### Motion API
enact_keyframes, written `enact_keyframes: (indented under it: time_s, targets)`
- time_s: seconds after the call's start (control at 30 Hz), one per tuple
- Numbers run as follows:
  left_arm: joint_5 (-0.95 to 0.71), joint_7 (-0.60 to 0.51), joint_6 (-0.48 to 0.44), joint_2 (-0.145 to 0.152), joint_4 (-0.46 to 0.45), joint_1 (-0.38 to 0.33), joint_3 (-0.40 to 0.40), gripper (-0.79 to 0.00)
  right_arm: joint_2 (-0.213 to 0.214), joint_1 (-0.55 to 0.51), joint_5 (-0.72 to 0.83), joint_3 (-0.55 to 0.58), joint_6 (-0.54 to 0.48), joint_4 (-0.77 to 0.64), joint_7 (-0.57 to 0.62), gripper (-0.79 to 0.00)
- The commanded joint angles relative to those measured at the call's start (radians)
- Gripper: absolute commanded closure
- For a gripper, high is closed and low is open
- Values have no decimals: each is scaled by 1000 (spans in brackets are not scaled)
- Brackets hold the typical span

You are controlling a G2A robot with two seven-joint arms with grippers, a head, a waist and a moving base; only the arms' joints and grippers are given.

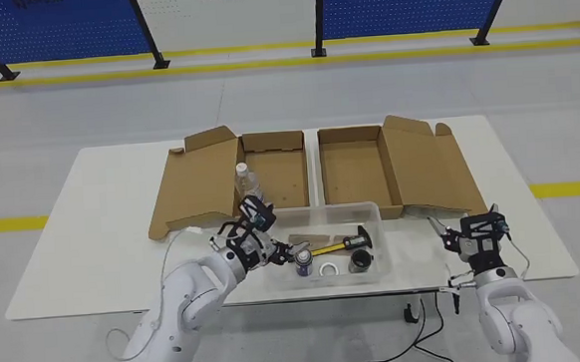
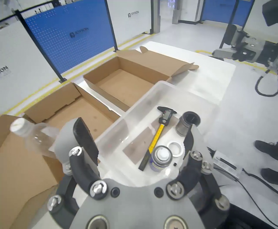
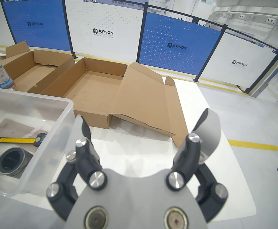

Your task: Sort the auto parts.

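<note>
Hovering over the left end of the clear bin (image 2: 165,83), the left pincer (image 2: 139,141) was spread wide and gripped nothing. Inside the bin lay a yellow-and-black caliper (image 2: 161,128), with a small blue-labelled can (image 2: 160,158) upright at its near end. A white ring (image 2: 175,148) lay just beside the can, and a dark metal bearing sleeve (image 2: 188,123) stood at the bin's right end. The right pincer (image 3: 145,128) hung over bare bench (image 3: 134,149) just right of the bin, its fingers wide apart and empty. Two open cardboard boxes, the left box (image 1: 275,177) and the right box (image 1: 354,172), sat side by side behind the bin. A clear bottle (image 1: 247,184) stood at the left box's near-left corner.
</note>
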Motion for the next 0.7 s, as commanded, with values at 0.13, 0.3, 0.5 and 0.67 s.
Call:
enact_keyframes:
  time_s: [0.13,0.3,0.5,0.67]
  targets:
    - [-38,-81,11,-2,29,-11,45,-785,0,0,0,0,0,0,0,-785]
    - [-4,-77,6,-3,71,-25,77,-785,0,0,0,0,0,0,0,-785]
    - [12,-81,3,-4,104,-48,102,-711,0,0,0,0,0,0,0,-785]
    - [33,-71,7,-4,131,-62,119,-634,0,0,0,0,0,0,0,-785]
